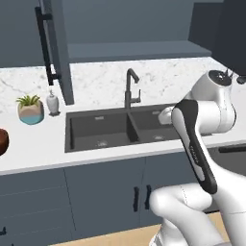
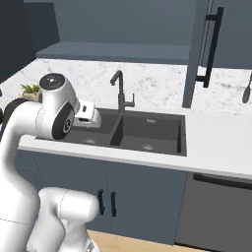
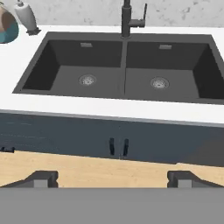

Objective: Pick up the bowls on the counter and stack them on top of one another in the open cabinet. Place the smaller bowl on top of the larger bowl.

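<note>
- Left base view: a brown bowl (image 1: 2, 141), likely the larger bowl, sits at the counter's (image 1: 38, 144) far-left edge; the open cabinet (image 1: 60, 53) waits above.
- Right base view: the arm hangs over the sink (image 2: 133, 133), uncommitted.
- Hand view: the gripper (image 3: 112, 179) is spread wide and empty, ready for a grasp.

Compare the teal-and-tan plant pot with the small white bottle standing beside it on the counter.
The teal-and-tan plant pot is squat and wide; the small white bottle is slim and narrows toward its top. The pot is banded in two colours and holds green leaves; the bottle is plain white. Both stand upright on the white marble counter, left of the dark double sink.
</note>
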